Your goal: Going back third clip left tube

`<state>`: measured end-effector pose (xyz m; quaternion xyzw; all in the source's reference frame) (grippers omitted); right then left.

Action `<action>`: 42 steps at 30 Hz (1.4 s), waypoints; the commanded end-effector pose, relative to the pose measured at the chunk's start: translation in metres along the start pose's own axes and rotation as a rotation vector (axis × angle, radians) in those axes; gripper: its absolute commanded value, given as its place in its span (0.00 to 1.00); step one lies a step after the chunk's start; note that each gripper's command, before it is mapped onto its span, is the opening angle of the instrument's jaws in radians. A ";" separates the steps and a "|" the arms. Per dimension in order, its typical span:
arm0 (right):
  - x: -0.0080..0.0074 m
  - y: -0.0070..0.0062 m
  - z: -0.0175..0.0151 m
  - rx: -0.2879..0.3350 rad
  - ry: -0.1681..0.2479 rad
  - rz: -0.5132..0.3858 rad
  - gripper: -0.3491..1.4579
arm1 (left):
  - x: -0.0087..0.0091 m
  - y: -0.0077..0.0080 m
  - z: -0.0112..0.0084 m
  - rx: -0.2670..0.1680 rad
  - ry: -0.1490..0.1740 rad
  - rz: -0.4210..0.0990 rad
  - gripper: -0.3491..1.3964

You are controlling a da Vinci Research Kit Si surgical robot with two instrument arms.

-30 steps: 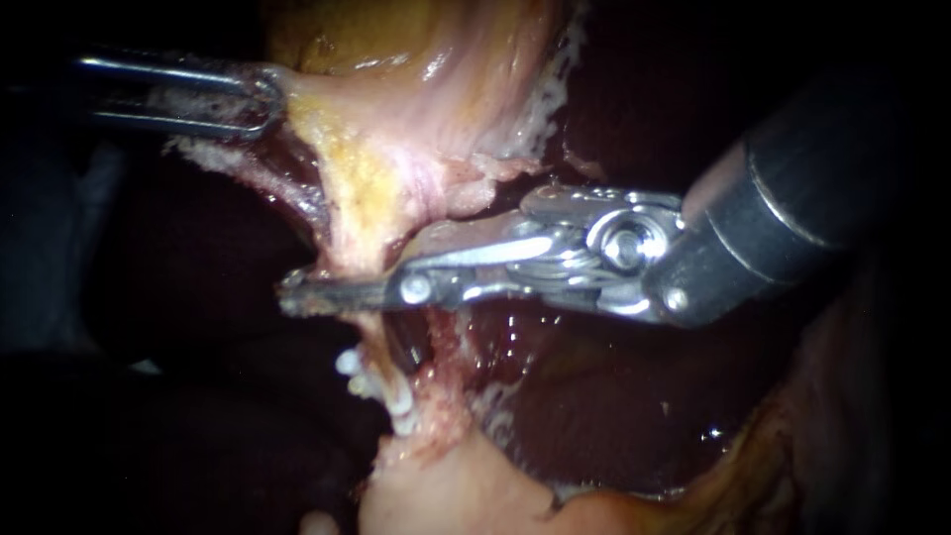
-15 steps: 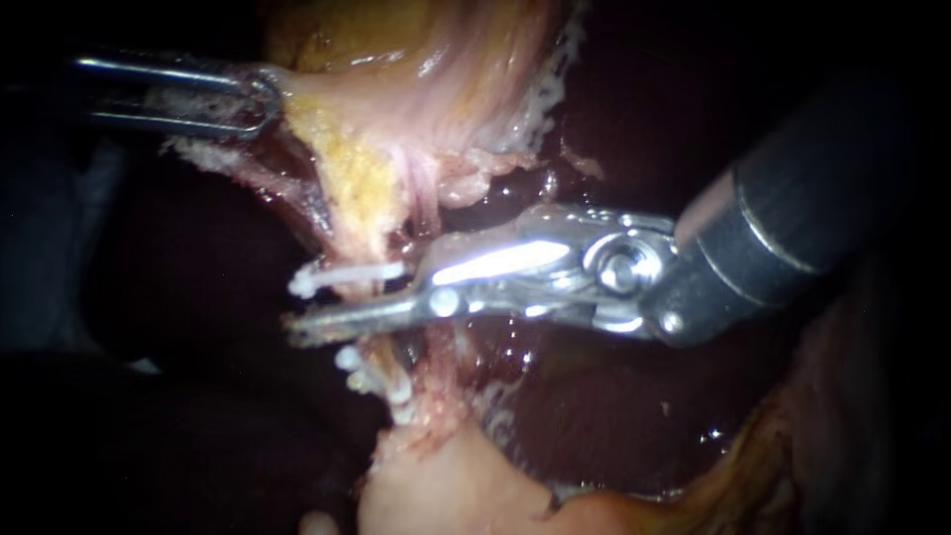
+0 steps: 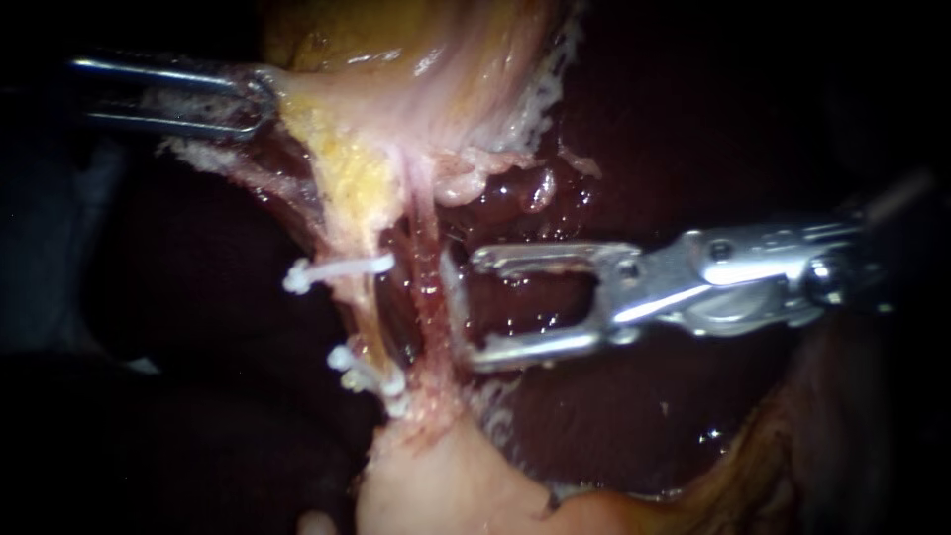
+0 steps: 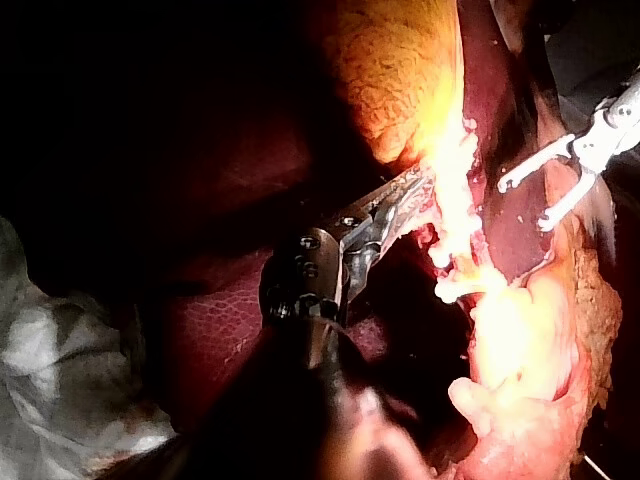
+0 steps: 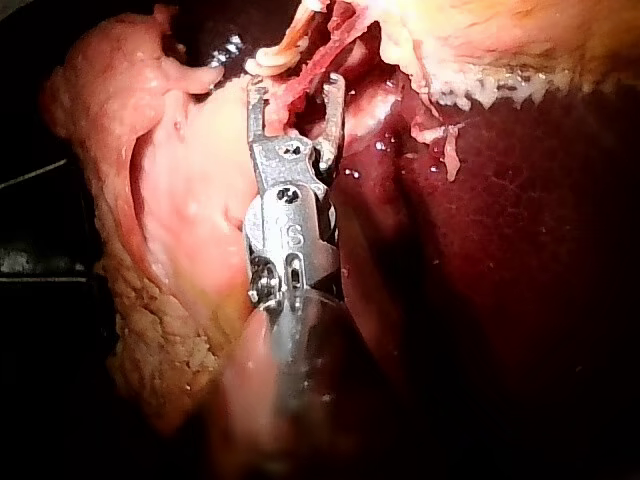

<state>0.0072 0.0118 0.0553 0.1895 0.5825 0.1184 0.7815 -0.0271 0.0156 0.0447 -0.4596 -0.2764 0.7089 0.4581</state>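
- My right instrument (image 3: 474,308) gapes empty, its tips just right of the right tube (image 3: 426,287); a drift left could snag it
- The clip (image 3: 337,268) sits across the left tube (image 3: 359,309); my left instrument (image 3: 263,99) clenches tissue (image 3: 337,149), and harder pull might strip the clip

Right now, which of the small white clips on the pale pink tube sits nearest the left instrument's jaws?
The lone white clip lying crosswise on the tube, nearest the left instrument; the other white clips bunch together lower down.
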 end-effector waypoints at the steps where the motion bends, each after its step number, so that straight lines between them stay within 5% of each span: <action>1: 0.0002 0.0001 -0.0008 -0.001 -0.001 -0.007 0.47 | 0.0000 -0.0001 0.0000 0.000 0.000 0.001 0.00; 9: 0.0004 -0.0002 -0.0042 0.019 0.002 -0.027 0.47 | 0.0000 -0.0001 0.0000 0.000 0.000 0.001 0.00; 16: 0.0004 -0.0010 -0.0046 0.043 -0.048 -0.039 0.47 | -0.0002 -0.0004 0.0005 0.002 0.001 0.003 0.00; 31: 0.0004 -0.0012 -0.0048 0.047 -0.057 -0.052 0.47 | -0.0028 -0.0025 0.0067 0.004 -0.009 0.005 0.00; 42: 0.0005 -0.0013 -0.0048 0.056 -0.055 -0.052 0.47 | -0.0027 -0.0028 0.0066 0.001 -0.011 0.005 0.00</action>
